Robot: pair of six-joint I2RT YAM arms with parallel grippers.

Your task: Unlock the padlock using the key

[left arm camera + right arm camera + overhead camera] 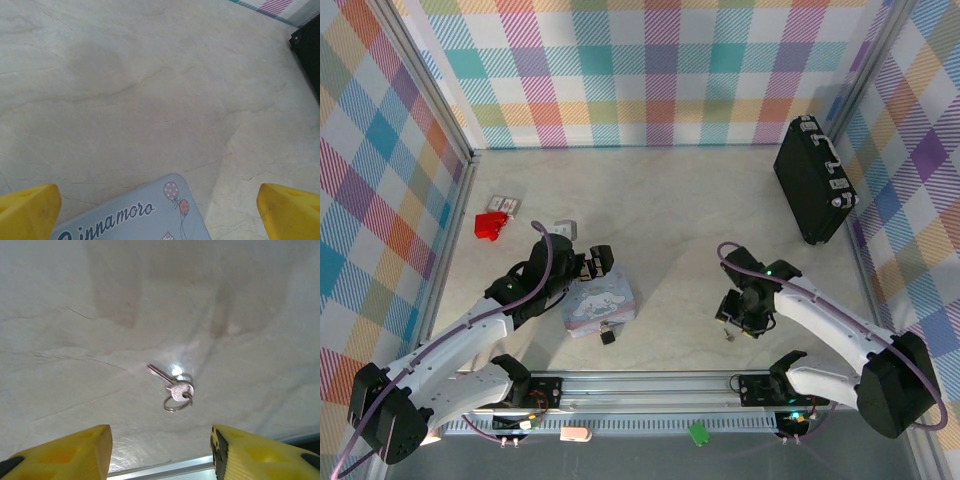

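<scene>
The padlock [608, 337] is a tiny black block hanging at the front edge of the pastel cartoon tin [600, 303]. My left gripper [597, 266] hovers over the tin's far end, wide open, and in its wrist view the yellow fingertips [28, 212] flank a corner of the tin [135, 215] without touching it. The key [172, 385] lies flat on the table on a small ring, just beyond my right gripper [160, 455], whose jaws stand apart with nothing between them. From above, the key [727, 335] is a small glint beside the right gripper [740, 322].
A large black case [812, 180] with silver latches stands at the back right. A red plastic item [490, 224] and two small packets [502, 203] lie at the left. The aluminium rail [165, 469] runs along the near edge, close below the key.
</scene>
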